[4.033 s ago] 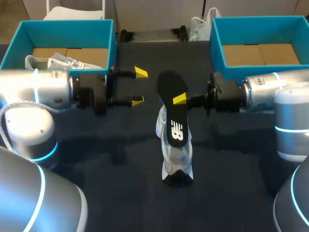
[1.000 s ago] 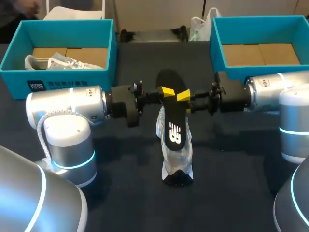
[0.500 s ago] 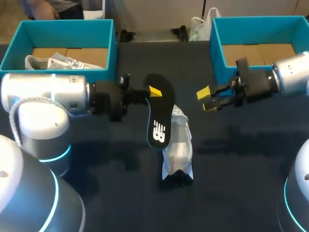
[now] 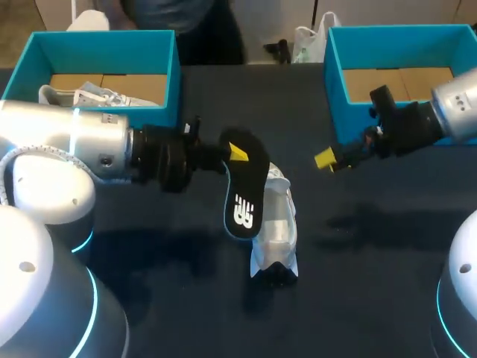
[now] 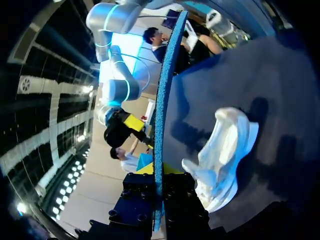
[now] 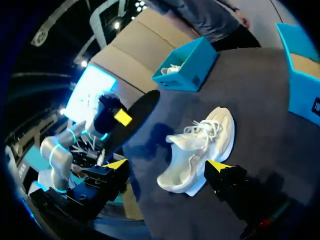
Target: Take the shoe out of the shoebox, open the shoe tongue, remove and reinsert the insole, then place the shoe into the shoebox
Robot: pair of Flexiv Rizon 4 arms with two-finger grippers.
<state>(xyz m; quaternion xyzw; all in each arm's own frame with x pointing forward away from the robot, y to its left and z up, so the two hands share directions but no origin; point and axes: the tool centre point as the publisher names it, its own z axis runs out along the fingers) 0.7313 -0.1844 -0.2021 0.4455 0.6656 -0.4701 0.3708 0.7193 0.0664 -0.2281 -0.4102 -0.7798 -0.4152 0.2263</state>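
The black insole (image 4: pixel 244 186), blue underneath with a white logo, hangs clamped in the left gripper (image 4: pixel 237 153) just beside the pale laced shoe (image 4: pixel 273 235) mid-way across the bench (image 4: pixel 373 283); the right gripper (image 4: pixel 328 160) stands with fingers apart.

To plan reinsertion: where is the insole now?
In the head view, the insole is near the middle of the table, gripped by the left end effector, left of the shoe.

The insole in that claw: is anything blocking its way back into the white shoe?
Nothing visible does. The left claw holds the insole right by the shoe; the right claw is off aside.
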